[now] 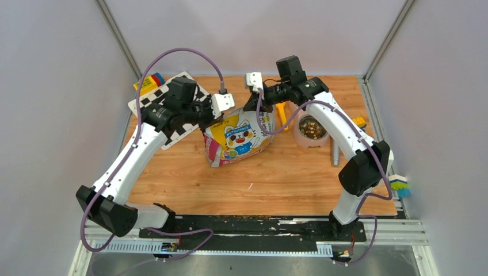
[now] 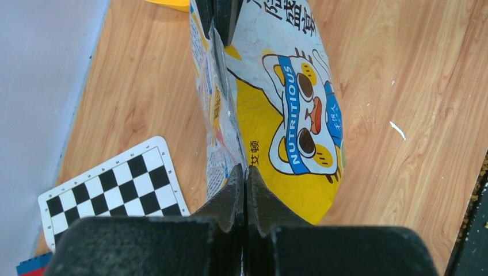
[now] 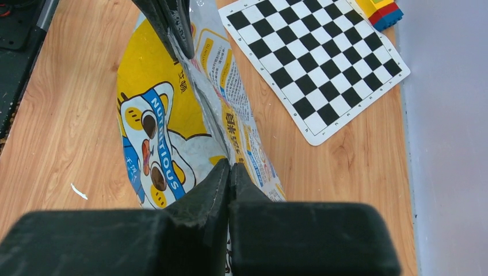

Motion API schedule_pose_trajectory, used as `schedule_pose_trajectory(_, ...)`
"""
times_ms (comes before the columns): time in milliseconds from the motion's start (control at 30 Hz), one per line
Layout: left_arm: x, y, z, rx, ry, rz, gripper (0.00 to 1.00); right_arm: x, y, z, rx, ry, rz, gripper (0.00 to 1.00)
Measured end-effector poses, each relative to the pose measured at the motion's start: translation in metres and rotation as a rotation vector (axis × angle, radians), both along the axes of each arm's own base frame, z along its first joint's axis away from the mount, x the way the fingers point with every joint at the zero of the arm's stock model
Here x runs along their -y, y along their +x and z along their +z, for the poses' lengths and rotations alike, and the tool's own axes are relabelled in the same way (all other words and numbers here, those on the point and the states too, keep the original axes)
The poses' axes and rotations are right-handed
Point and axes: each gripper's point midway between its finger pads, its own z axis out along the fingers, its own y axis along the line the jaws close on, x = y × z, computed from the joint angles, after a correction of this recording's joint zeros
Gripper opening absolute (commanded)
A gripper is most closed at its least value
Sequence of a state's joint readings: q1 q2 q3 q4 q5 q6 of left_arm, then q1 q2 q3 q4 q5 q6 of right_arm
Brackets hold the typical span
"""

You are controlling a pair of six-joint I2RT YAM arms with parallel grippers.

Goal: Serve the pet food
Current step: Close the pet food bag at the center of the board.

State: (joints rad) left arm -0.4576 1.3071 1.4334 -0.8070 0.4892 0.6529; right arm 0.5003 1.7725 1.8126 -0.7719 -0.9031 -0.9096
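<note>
Grey walls close in a wooden tabletop (image 1: 288, 178), where two robot arms meet over a glossy cat-print bag (image 1: 239, 138) at mid-table. The left gripper (image 2: 246, 175) is pressed together on the bag's crimped top edge at one end. The right gripper (image 3: 230, 171) pinches the same seam from the opposite end, its fingers closed tight on the foil. Between the two grips the bag hangs slightly tilted, its cartoon cat with the "NUTRITIOUS" band facing the near side.

The pet food (image 1: 311, 127) lies as a heap of small brown pellets inside a pale bowl (image 1: 298, 138) just to the right of the bag, under the right arm's forearm. A thin scatter of crumbs also lines the tabletop's near edge by the black mounting rail (image 1: 253, 227); whether these are kibble cannot be told at this size.

A yellow scoop (image 1: 281, 117) rests between the bag and the bowl. A black-and-white checkerboard sheet (image 3: 313, 63) lies flat on the left of the tabletop, with coloured toy blocks (image 3: 382, 8) at its far corner against the wall. A small metal cylinder (image 1: 335, 154) lies near the bowl's right side.
</note>
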Motion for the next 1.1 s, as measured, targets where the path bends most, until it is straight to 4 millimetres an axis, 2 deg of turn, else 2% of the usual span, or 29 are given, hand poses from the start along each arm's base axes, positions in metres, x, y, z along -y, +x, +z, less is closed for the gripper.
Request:
schedule_pose_trajectory(67,0.000,0.000,0.000,-0.001,-0.001,-0.002,0.10,0.000,0.000,0.000,0.002,0.003,0.004,0.00)
schedule_pose_trajectory(100,0.000,0.000,0.000,-0.001,-0.001,-0.001,0.29,0.000,0.000,0.000,0.004,0.006,0.007,0.00)
schedule_pose_trajectory(133,0.000,0.000,0.000,-0.001,-0.002,-0.001,0.37,0.000,0.000,0.000,0.003,0.008,0.008,0.00)
schedule_pose_trajectory(167,0.001,0.000,0.002,0.003,-0.008,-0.004,0.51,0.001,0.000,0.000,0.003,0.007,0.006,0.00)
schedule_pose_trajectory(200,0.004,0.000,0.008,0.012,-0.025,-0.010,0.57,0.001,0.000,0.000,0.003,0.008,0.006,0.00)
schedule_pose_trajectory(233,0.007,0.002,0.017,0.036,-0.046,-0.017,0.73,0.001,0.001,0.000,0.005,0.008,0.004,0.00)
schedule_pose_trajectory(300,0.012,0.005,0.036,0.082,-0.085,-0.032,0.81,0.001,0.001,0.000,0.001,0.008,0.002,0.00)
schedule_pose_trajectory(400,0.020,0.008,0.062,0.127,-0.145,-0.047,0.82,0.001,0.001,0.000,-0.002,0.008,-0.001,0.00)
schedule_pose_trajectory(533,0.031,0.016,0.077,0.145,-0.184,-0.064,0.83,0.001,0.002,0.001,-0.010,0.009,-0.008,0.00)
schedule_pose_trajectory(700,0.044,0.023,0.060,0.110,-0.157,-0.075,0.84,0.001,0.002,0.000,-0.015,0.008,-0.014,0.00)
schedule_pose_trajectory(800,0.050,0.022,0.051,0.098,-0.132,-0.083,0.81,0.001,0.003,0.001,-0.012,0.008,-0.018,0.00)
schedule_pose_trajectory(933,0.049,0.021,0.044,0.096,-0.103,-0.076,0.73,0.001,0.004,0.001,-0.009,0.006,-0.021,0.00)
schedule_pose_trajectory(1100,0.041,0.023,0.035,0.089,-0.053,-0.035,0.70,0.002,0.005,0.000,-0.008,0.004,-0.027,0.00)
